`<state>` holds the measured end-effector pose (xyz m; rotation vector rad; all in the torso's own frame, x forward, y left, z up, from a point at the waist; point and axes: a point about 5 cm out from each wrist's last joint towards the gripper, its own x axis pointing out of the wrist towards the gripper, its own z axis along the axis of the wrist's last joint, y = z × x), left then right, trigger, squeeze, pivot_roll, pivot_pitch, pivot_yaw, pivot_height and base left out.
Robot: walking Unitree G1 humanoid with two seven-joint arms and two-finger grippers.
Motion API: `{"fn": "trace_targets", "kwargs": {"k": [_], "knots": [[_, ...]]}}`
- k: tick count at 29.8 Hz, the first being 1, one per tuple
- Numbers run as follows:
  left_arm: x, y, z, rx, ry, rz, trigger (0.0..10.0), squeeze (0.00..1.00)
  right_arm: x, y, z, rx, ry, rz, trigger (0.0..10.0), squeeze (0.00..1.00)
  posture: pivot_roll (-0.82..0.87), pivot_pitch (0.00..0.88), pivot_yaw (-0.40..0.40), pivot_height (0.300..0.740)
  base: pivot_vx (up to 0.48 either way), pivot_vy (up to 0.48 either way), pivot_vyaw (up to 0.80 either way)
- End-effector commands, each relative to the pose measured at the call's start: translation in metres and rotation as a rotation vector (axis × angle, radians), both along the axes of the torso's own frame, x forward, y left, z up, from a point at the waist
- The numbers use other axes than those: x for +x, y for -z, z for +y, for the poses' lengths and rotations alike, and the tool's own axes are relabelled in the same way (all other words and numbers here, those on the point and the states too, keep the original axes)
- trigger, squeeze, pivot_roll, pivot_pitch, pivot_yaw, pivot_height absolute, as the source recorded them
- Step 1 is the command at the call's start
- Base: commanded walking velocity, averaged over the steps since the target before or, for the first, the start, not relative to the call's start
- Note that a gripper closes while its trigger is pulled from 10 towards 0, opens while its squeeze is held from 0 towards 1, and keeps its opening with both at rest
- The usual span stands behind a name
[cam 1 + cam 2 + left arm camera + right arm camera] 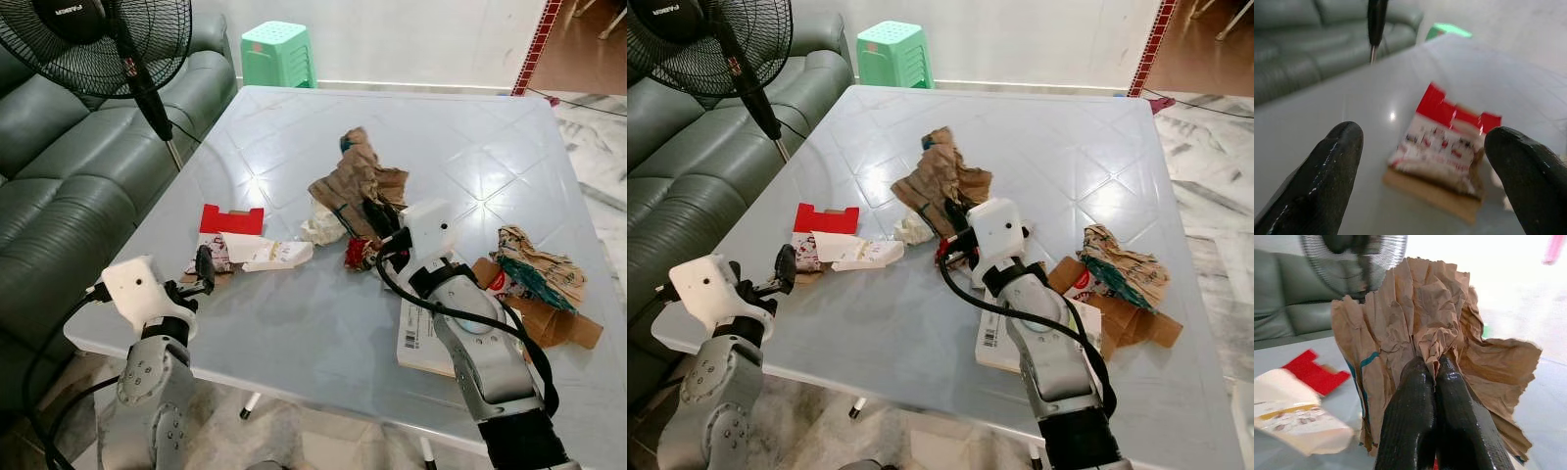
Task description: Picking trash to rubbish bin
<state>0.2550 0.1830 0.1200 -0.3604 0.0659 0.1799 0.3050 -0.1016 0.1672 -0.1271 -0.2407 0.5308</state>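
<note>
A crumpled brown paper bag (358,181) is held up over mid-table, and my right gripper (1434,377) is shut on a fold of it. In the eye views that gripper (377,217) sits at the bag's near edge, beside a small red wrapper (356,253) and a white crumpled scrap (321,227). My left gripper (1425,166) stands open at the table's left front, just short of a red-and-white packet (1447,142) lying on brown card. In the left eye view, the same packet (227,235) rests next to a white carton (277,255).
More crumpled brown and teal paper (534,279) and a flat white labelled box (423,338) lie at the right front. A standing fan (108,39) and a green-grey sofa (59,176) are on the left. A green stool (277,51) stands behind the grey table (294,323).
</note>
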Motion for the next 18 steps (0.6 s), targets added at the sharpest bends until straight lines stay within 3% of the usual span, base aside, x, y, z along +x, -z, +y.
{"fn": "trace_targets", "kwargs": {"k": [1,3,5,9,11,18], "knots": [[0.001,0.007,0.000,-0.060,0.002,0.056,10.0,0.00,0.000,-0.005,0.007,-0.016,-0.085,-0.002,0.0,0.00,0.03,0.074,0.051,0.740,0.000,0.000,0.00],[0.001,0.011,-0.001,-0.096,0.007,0.080,10.0,0.00,-0.001,-0.006,0.008,-0.029,-0.118,-0.002,0.0,0.00,0.02,0.074,0.050,0.740,0.000,0.000,0.00],[0.002,0.017,-0.004,-0.195,0.032,0.132,10.0,0.00,0.000,-0.009,0.006,-0.054,-0.143,-0.010,0.0,0.00,0.02,0.075,0.047,0.740,0.000,0.000,0.00],[0.004,0.018,-0.005,-0.244,0.042,0.145,10.0,0.00,0.001,-0.009,0.004,-0.054,-0.140,-0.010,0.0,0.00,0.02,0.076,0.047,0.740,0.000,0.000,0.00],[0.013,0.024,-0.010,-0.355,0.074,0.176,10.0,0.00,-0.008,-0.008,0.013,-0.055,-0.241,0.009,0.0,0.00,0.01,0.084,0.051,0.740,0.000,0.000,0.00],[0.026,0.025,-0.015,-0.402,0.109,0.178,10.0,0.00,-0.017,-0.011,0.020,-0.079,-0.329,0.005,0.0,0.00,0.00,0.088,0.057,0.740,0.000,0.000,0.00]]}}
